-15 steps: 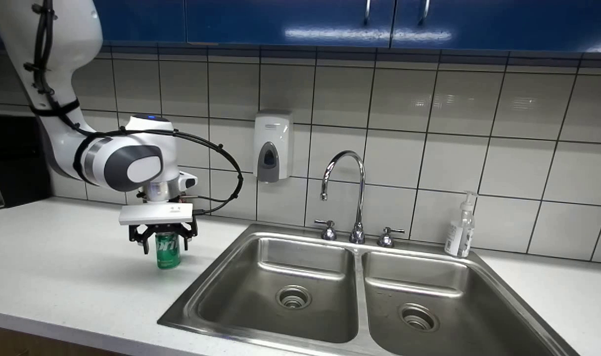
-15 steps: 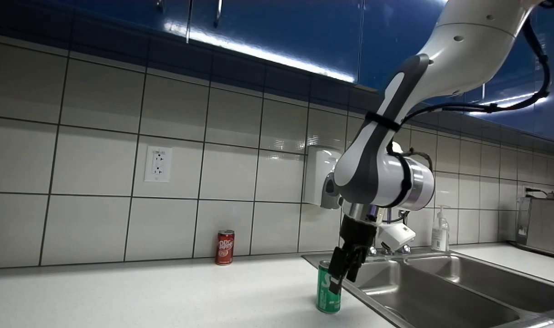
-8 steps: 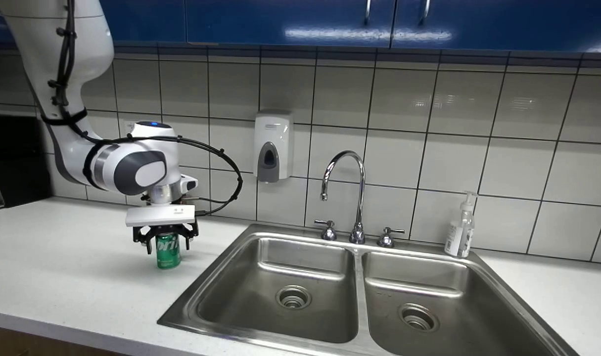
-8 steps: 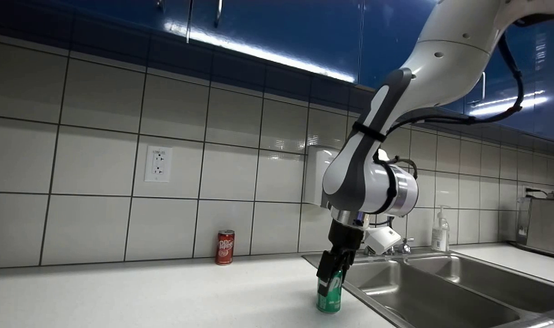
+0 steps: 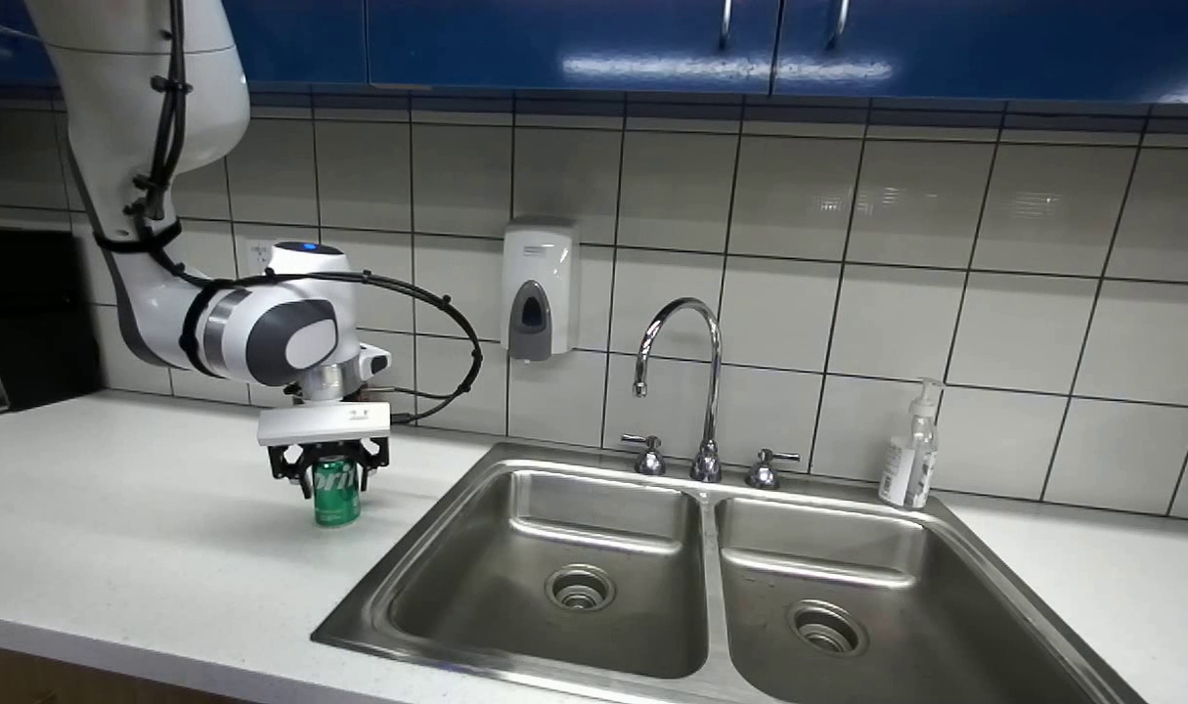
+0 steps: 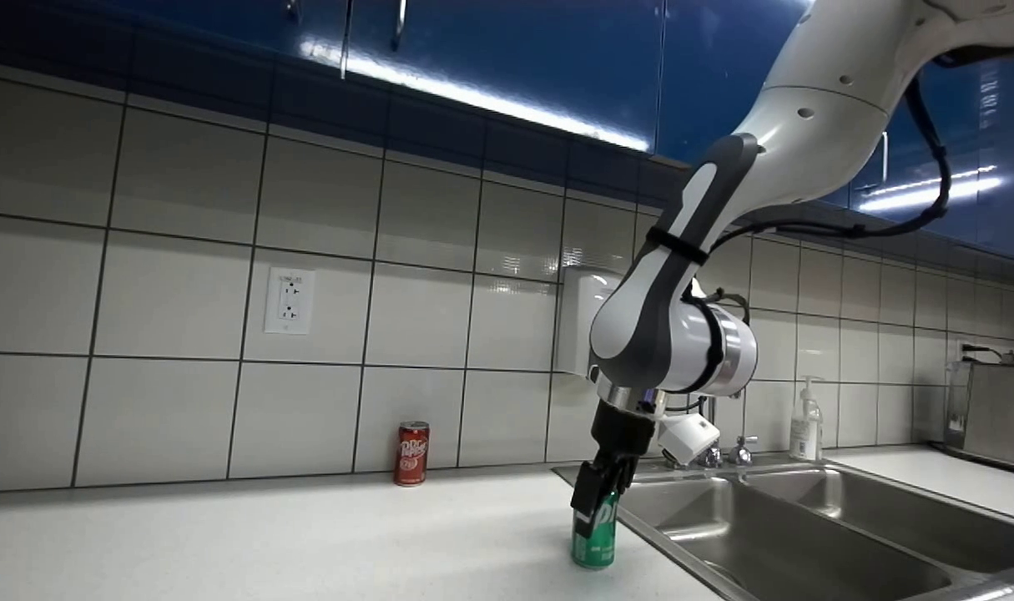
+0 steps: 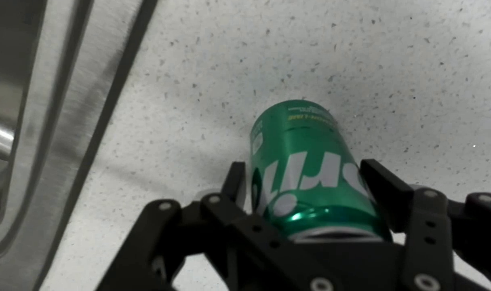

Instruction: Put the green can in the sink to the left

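The green can [image 5: 336,504] stands upright at the counter's edge of the sink, silvery top towards my palm; in an exterior view its lower half [image 6: 594,547] shows below my fingers. In the wrist view my gripper [image 7: 304,173] has closed in around its upper body. The right-hand finger [image 7: 384,184] lies against the can; beside the left-hand finger [image 7: 234,184] only a thin pale strip shows. The base touches the counter. The sink to the left [image 5: 476,587], a steel basin with a round drain, lies just right of the can.
A red can [image 6: 411,455] stands by the tiled wall. The right basin [image 5: 818,557], curved faucet [image 5: 713,391] and pump bottle [image 5: 911,455] are farther right. A soap dispenser [image 5: 540,293] hangs on the wall; the raised sink rim [image 7: 81,97] runs close beside the can.
My gripper's fingers have come together from wide apart onto the can's sides. Earlier the arm came lower over the can; now can and gripper have shifted slightly back towards the wall.
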Motion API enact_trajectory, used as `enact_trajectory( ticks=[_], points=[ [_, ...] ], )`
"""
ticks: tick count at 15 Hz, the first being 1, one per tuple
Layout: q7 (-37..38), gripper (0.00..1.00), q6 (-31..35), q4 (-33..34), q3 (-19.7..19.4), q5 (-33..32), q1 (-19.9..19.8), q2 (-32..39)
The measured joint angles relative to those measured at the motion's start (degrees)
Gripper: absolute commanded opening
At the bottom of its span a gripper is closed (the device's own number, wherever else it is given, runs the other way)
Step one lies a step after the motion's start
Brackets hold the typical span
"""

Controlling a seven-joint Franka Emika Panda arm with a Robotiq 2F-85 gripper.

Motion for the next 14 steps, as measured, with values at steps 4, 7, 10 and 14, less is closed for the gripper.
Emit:
enact_trajectory(
  ticks=[4,7,10,14],
  points=[
    [0.2,0.43,0.0,0.65,1.62,-1.17,-1.98,0.45],
    [0.78,0.43,0.0,0.7,1.94,-1.94,-2.38,0.5],
    [1.02,0.43,0.0,0.7,2.44,-2.09,-2.93,0.51],
    [1.03,0.43,-0.07,0.69,4.07,-2.07,-4.72,0.52]
  ],
)
